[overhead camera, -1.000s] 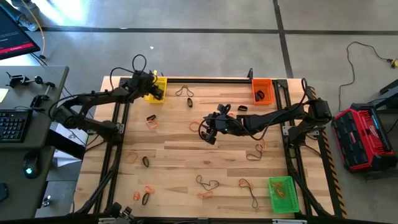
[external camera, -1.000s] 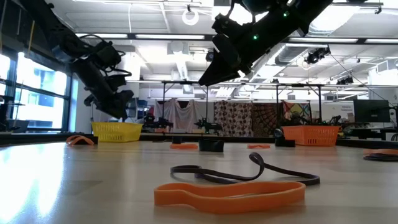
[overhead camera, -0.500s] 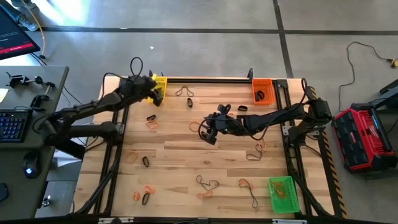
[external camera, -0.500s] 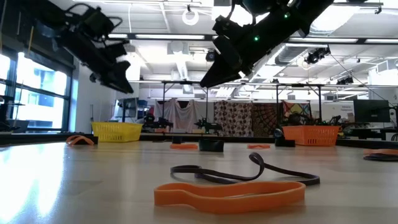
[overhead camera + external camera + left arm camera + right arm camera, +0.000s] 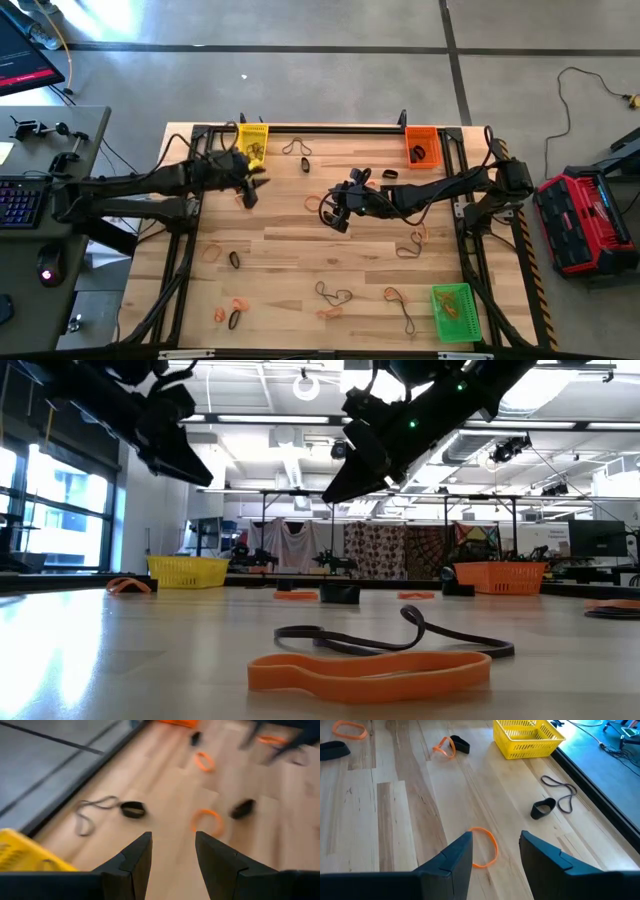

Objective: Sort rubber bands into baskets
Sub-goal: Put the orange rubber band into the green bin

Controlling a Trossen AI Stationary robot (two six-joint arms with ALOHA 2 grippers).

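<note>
Rubber bands lie scattered flat on the wooden table: an orange one (image 5: 243, 200) beside a black one (image 5: 243, 189), an olive one (image 5: 293, 147), an orange one (image 5: 485, 847). The yellow basket (image 5: 253, 140) stands at the far left, the orange basket (image 5: 421, 146) at the far right, the green basket (image 5: 452, 311) at the near right. My left gripper (image 5: 248, 190) (image 5: 172, 842) hangs open above the table, just on the near side of the yellow basket, holding nothing. My right gripper (image 5: 331, 213) (image 5: 495, 842) hangs open over the table's middle, above that orange band.
A black frame (image 5: 330, 129) runs along the table's far edge and down both sides. More bands lie near the front edge (image 5: 370, 670) and at the near left (image 5: 232, 315). A black band (image 5: 418, 153) lies in the orange basket. A red and black case (image 5: 582, 220) sits on the floor to the right.
My left gripper has swung away from the yellow basket toward the table's near edge and its middle, rising and tipping up as it went. It has stayed open.
</note>
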